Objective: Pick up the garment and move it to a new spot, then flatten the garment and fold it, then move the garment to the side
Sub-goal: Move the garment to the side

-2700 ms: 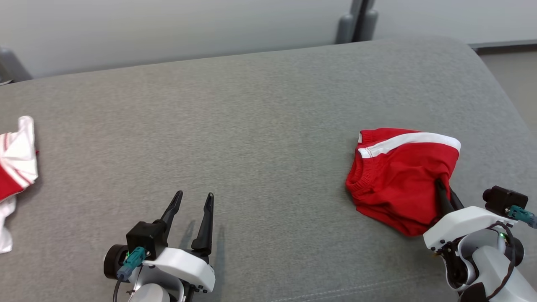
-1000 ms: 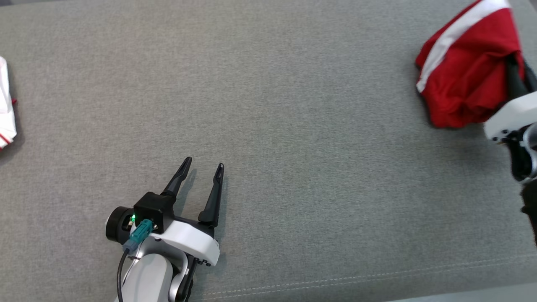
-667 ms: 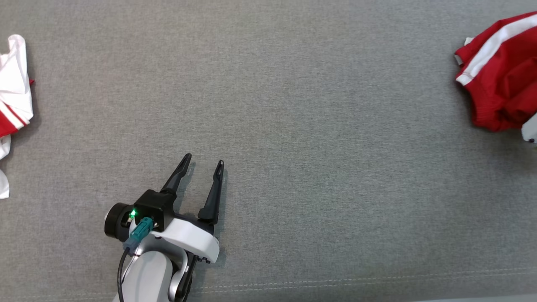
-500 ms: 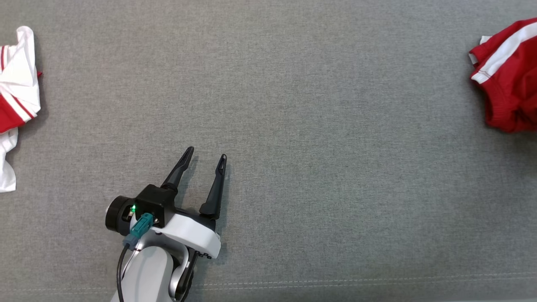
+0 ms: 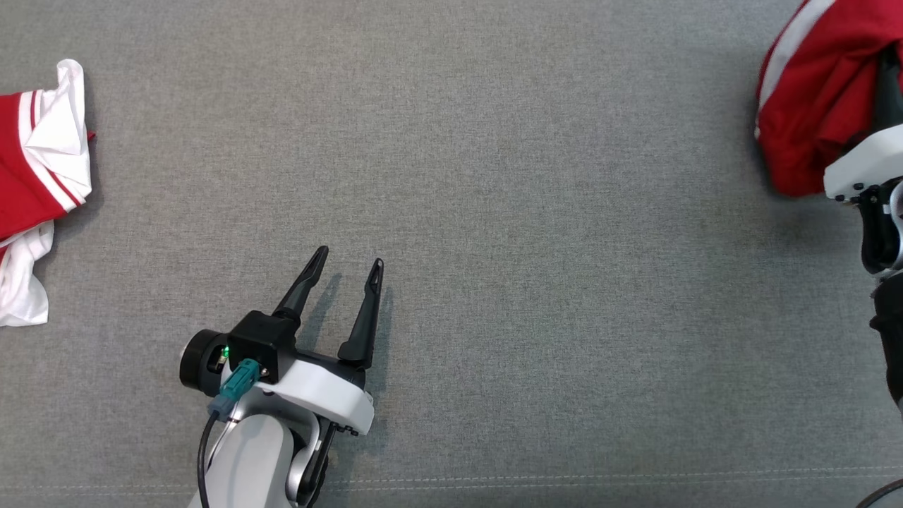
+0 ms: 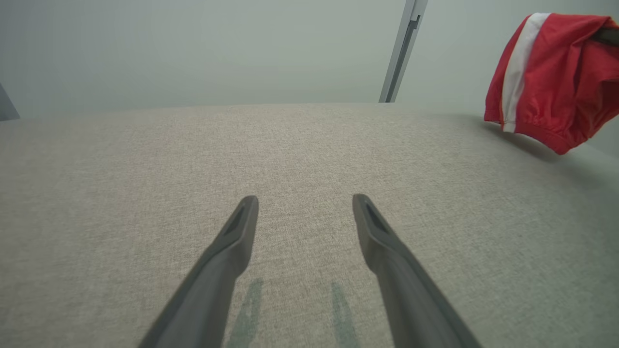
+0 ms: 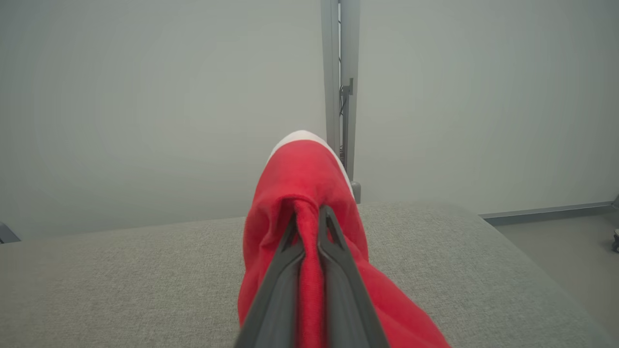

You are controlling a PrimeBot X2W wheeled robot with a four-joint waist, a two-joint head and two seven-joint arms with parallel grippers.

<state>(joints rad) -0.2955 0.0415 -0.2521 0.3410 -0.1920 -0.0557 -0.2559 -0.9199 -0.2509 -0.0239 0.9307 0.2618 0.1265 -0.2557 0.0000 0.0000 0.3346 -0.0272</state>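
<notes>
Head view: red garment [image 5: 811, 92] well right of the wide, empty left jaws; right jaws' wrist back in frame. Left wrist view: garment hangs above the cushion [image 6: 309, 154]. Right wrist view: jaws pinch its fold.

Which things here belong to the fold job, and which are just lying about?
Job: red garment with a white stripe, hanging above the grey cushion; right tool, shut on it; left tool, open and empty.
Lying about: red-and-white garment at the head view's left edge; metal post behind the cushion.
</notes>
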